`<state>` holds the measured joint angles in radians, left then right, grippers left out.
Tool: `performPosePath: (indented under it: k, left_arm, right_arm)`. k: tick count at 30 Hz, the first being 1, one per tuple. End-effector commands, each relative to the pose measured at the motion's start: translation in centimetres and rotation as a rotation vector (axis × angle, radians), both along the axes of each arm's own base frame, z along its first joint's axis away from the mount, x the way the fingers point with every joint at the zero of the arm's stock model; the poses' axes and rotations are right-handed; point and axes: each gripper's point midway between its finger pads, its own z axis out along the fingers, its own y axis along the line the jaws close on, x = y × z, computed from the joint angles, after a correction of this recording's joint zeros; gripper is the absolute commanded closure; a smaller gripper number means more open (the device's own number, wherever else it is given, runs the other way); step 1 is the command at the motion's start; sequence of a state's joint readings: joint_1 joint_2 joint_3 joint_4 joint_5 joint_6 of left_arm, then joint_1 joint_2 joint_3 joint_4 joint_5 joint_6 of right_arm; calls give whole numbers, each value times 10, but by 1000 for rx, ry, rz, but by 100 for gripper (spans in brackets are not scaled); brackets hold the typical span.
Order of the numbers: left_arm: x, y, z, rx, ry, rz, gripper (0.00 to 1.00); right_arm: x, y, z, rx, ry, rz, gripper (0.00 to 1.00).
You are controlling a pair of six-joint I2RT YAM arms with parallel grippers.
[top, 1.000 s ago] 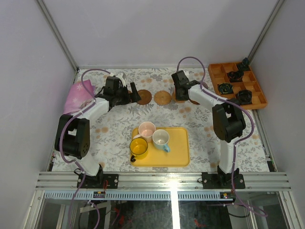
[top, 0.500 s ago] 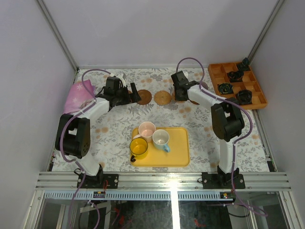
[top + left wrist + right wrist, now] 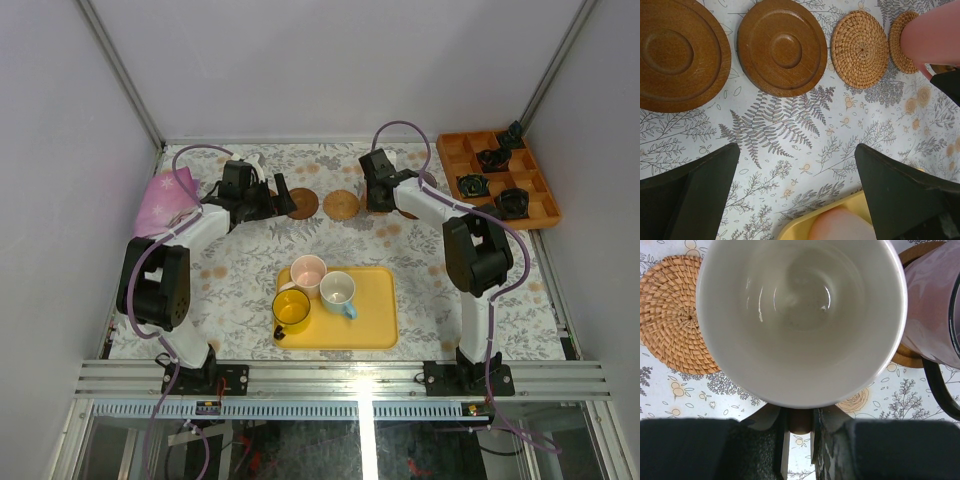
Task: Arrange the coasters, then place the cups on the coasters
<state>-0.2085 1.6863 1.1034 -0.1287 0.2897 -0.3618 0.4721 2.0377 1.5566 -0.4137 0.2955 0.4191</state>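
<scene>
Robot laboratory test cell. The table (image 3: 420,260), spread with a floral cloth, was walled by plain white panels (image 3: 330,70) behind an aluminium rail (image 3: 340,378). Two arms, left (image 3: 160,280) and right (image 3: 478,255), trailing purple cables (image 3: 405,125), were bolted at the table's near edge. A compartmented orange tray (image 3: 455,148) lay at its far right corner.

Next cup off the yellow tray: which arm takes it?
Left, probably: the left gripper hangs open and empty near the wooden coasters, while the right gripper is shut on the white cup and must set it down first.
</scene>
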Motion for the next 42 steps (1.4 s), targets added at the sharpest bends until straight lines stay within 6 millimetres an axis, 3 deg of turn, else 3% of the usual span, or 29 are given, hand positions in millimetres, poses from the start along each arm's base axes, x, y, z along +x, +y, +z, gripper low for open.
performPosePath:
  k: [1, 27, 29, 31, 33, 42]
  left_arm:
    - [12, -3, 11, -7, -40, -16, 0]
    - [9, -4, 9, -16, -29, -12, 0]
    - [9, -4, 8, -16, -26, -11, 0]
    - [8, -3, 8, -15, -25, -10, 0]
    - [8, -4, 8, -15, -27, -13, 0]
    - [9, -3, 10, -13, -32, -9, 0]
  right_arm:
    - [11, 3, 36, 39, -82, -25, 100]
    - [-4, -3, 41, 46, -67, -39, 99]
    - [-3, -2, 39, 46, -61, -35, 88]
    - [-3, 0, 37, 46, -53, -32, 65]
    - [-2, 1, 36, 49, -49, -30, 52]
    - [-5, 0, 36, 48, -42, -30, 36]
